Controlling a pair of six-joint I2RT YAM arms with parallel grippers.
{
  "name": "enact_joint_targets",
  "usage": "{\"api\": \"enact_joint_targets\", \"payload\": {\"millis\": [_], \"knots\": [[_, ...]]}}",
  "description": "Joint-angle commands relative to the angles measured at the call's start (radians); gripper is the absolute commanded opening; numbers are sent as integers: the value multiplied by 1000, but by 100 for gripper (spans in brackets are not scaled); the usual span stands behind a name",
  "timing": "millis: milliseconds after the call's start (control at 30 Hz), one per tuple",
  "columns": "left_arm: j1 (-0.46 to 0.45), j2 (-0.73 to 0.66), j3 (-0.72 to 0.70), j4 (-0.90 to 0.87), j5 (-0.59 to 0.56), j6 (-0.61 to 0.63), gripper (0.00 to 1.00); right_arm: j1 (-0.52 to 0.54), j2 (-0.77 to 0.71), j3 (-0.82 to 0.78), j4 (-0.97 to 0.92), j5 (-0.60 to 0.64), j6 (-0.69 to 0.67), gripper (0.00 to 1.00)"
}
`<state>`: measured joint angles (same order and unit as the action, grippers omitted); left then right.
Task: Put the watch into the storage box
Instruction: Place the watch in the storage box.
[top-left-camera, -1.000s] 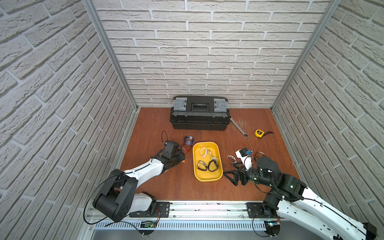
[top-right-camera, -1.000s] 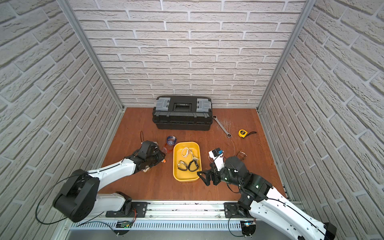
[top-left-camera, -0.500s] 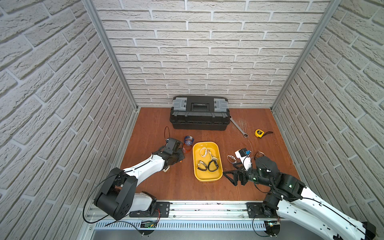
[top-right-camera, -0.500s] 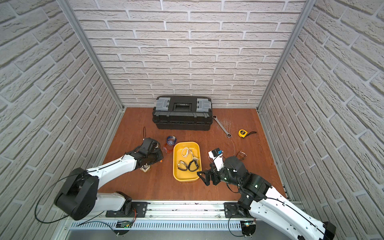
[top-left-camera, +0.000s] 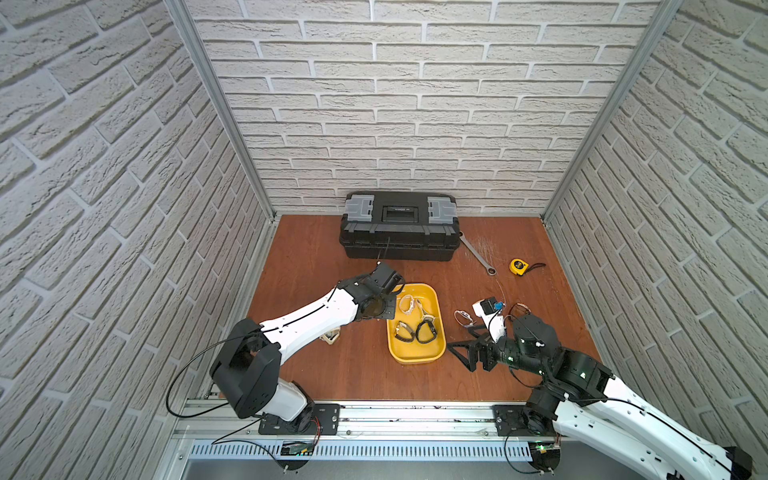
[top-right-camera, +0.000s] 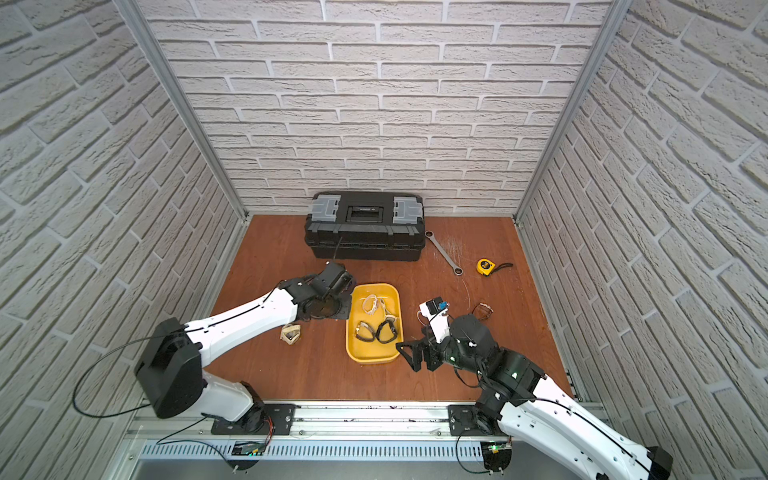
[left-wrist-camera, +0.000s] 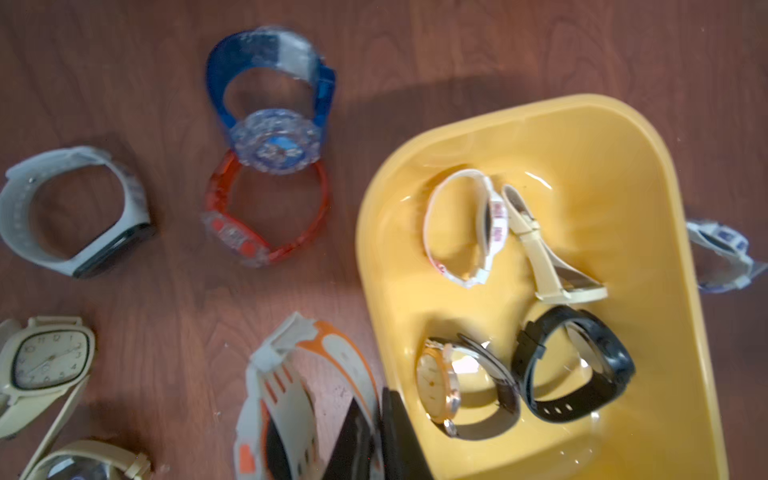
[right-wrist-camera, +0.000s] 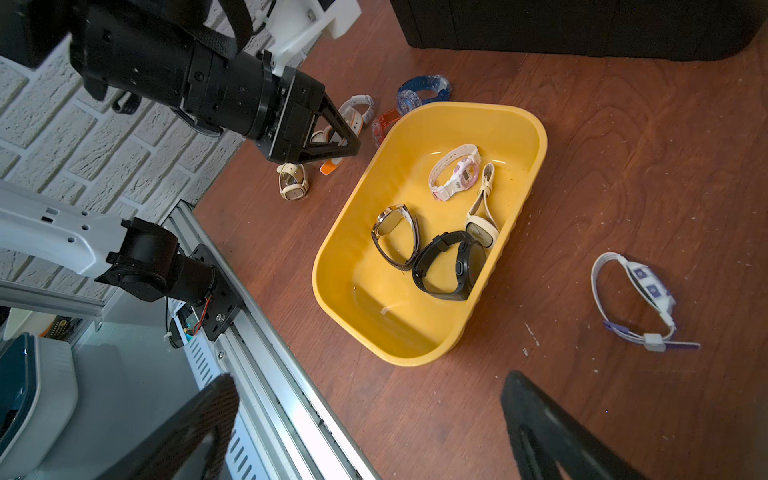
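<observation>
- left tool (right-wrist-camera: 347, 145) pressed together on the strap of the white-and-orange watch (left-wrist-camera: 291, 374); the watch is outside the storage box (right-wrist-camera: 399, 332), just beside its rim
- right tool (top-left-camera: 464, 356) spread wide, holding nothing, near the box's opposite side
- four watches (right-wrist-camera: 440, 266) lie in the box

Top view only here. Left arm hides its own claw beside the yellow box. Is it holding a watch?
Observer: Yes. In the right wrist view the left claw is shut on the strap of a white-and-orange watch, just outside the storage box.
Operator: Anything hidden under that arm?
Observer: The left wrist view shows several on the table, among them a blue watch, a red watch, a grey-strap watch.
Operator: Held watch over the box?
Observer: Not yet. In the left wrist view it is beside the rim, over the table.
</observation>
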<state>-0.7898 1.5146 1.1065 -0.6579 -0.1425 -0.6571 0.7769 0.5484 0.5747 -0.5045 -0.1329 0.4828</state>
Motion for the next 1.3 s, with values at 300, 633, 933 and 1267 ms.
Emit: {"api": "enact_joint_targets", "payload": {"millis": [300,633,933,1267], "knots": [[-104,388,344,-214,-101,222,9,1,-51,-19,22,-7,14,100],[-106,533,397,-200,-155,264,11,1,-104,-38,-18,48,39,100],[-121,520,365,-177,-176,263,36,1,-84,-31,-29,76,43,100],[-147,437,394,-208,-177,256,52,-3,7,-2,-81,201,92,100]]}}
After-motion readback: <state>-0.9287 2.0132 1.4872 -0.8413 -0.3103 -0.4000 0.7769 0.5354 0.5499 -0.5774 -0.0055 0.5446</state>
